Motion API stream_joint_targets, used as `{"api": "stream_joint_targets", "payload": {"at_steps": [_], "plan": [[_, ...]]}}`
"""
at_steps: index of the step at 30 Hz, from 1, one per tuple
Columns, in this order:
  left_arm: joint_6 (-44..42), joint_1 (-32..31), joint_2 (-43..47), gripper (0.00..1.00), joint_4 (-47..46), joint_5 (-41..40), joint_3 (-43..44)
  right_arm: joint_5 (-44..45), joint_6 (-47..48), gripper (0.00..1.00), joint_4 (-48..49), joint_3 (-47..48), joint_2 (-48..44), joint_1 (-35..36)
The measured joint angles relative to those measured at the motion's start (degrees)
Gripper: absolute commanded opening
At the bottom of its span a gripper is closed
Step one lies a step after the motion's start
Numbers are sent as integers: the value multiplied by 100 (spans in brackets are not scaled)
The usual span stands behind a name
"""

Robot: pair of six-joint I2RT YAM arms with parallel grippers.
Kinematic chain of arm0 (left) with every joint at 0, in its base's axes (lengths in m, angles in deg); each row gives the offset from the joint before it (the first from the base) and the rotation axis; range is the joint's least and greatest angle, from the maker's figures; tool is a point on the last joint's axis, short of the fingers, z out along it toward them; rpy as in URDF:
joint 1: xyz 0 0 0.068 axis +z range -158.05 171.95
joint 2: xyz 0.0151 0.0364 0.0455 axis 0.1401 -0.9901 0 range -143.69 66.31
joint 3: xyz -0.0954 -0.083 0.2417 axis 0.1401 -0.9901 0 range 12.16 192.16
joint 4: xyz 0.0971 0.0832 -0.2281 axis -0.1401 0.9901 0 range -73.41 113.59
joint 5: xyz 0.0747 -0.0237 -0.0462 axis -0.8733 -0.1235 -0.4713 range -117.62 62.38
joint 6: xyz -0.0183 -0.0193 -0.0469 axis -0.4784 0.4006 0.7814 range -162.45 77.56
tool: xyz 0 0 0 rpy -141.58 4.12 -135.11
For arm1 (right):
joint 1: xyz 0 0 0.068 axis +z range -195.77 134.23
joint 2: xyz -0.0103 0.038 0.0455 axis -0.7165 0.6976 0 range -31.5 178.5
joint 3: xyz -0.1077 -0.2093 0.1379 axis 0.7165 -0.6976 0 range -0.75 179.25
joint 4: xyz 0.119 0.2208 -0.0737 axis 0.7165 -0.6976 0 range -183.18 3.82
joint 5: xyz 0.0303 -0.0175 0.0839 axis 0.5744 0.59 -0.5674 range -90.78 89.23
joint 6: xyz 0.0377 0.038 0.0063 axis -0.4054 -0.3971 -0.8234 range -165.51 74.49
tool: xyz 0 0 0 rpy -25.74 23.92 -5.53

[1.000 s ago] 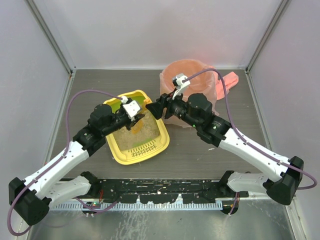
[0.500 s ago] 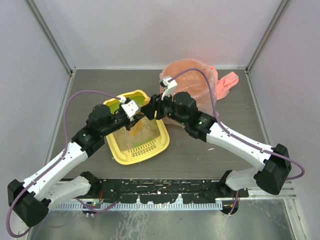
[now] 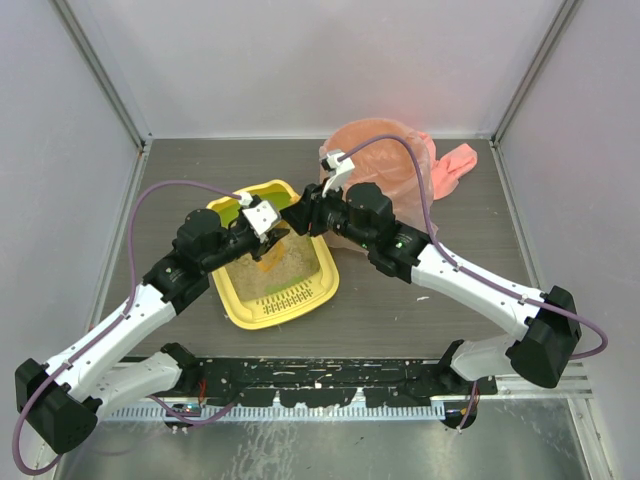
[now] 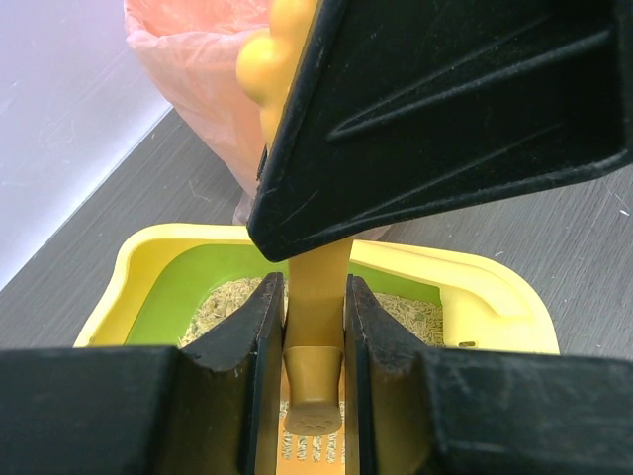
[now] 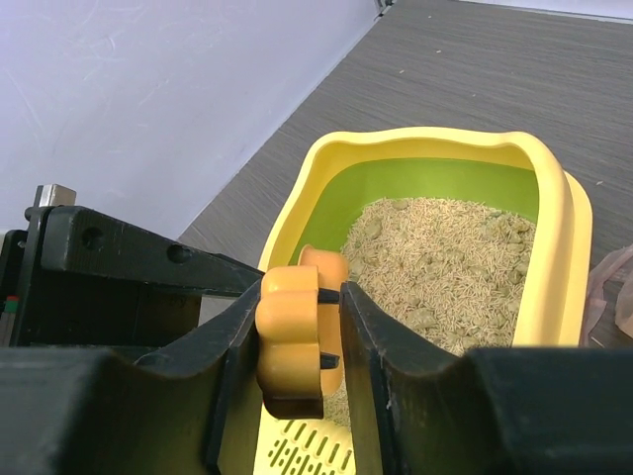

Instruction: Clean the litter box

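The yellow litter box [image 3: 236, 309] with green inner wall lies left of centre; its rim [image 5: 557, 230] encloses beige litter [image 5: 445, 252]. My left gripper [image 3: 270, 233] hovers over it, shut on the handle of the orange scoop [image 4: 316, 307], whose slotted blade hangs above the litter. In the left wrist view the left gripper [image 4: 316, 297] clamps the handle from both sides. My right gripper [image 3: 294, 219] meets it from the right. In the right wrist view the right gripper [image 5: 302, 307] is part open around the scoop's lobed orange end [image 5: 295, 322].
A round bin lined with a pink bag [image 3: 385, 152] stands behind the right arm at the back, also showing as the pink bag [image 4: 203, 84] beyond the box. The slotted ledge [image 3: 275, 300] is on the box's near short side. Grey walls close in the back and sides.
The right arm has shifted slightly left at the scoop's end, and its jaws have narrowed onto it. The left arm and the scoop have stayed in place.
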Motion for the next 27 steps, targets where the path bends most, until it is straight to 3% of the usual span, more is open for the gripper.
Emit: {"api": "stream_joint_targets", "payload": {"at_steps": [12,23,27], "plan": [[7,0,-39,0,2,-46,0,-68,-151,41,22,0,0,0],[7,0,-70,0,7,-133,0,-44,-151,36,20,0,0,0],[7,0,-85,0,9,-133,0,-52,-151,19,20,0,0,0]]}}
